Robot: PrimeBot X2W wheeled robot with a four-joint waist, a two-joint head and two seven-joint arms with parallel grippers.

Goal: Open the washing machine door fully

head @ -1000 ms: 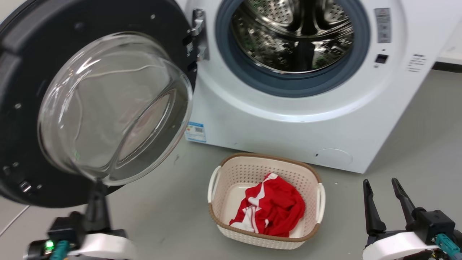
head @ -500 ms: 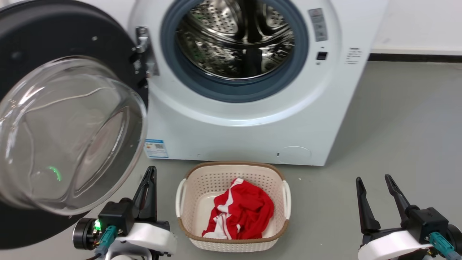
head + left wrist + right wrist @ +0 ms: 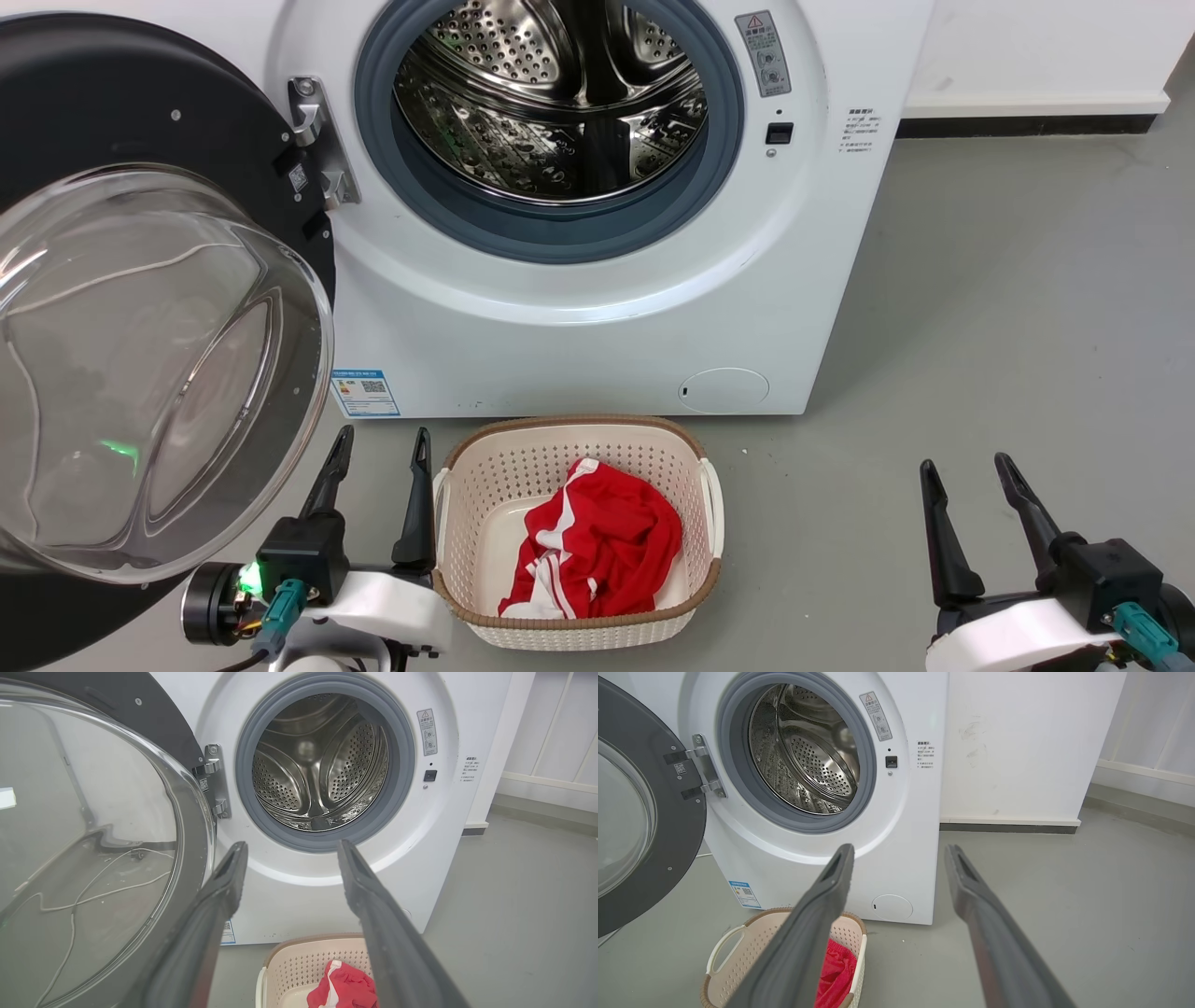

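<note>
The washing machine [image 3: 579, 308] [image 3: 420, 868] [image 3: 901, 858] is a white front-loader whose steel drum lies exposed. Its door [image 3: 140, 93] [image 3: 154, 723] [image 3: 668, 807], a black disc with a bulging glass bowl, stands swung out to the left on its hinge [image 3: 313, 140]. My left gripper [image 3: 384, 446] [image 3: 289, 847] is open at the lower left, just right of the door's rim and apart from it. Open too is my right gripper [image 3: 964, 469] [image 3: 899, 849], low at the right over the floor, holding nothing.
A cream basket [image 3: 467, 448] [image 3: 299, 956] [image 3: 733, 938] with a red and white garment [image 3: 597, 541] sits on the grey floor before the machine. A white wall with a dark skirting [image 3: 1027, 121] runs behind on the right, with open floor in front of it.
The head camera has swung, shifting the whole scene left. My left gripper has drawn clear of the door's lower rim and now shows both fingers spread beside the basket. The right gripper has moved a little to the right.
</note>
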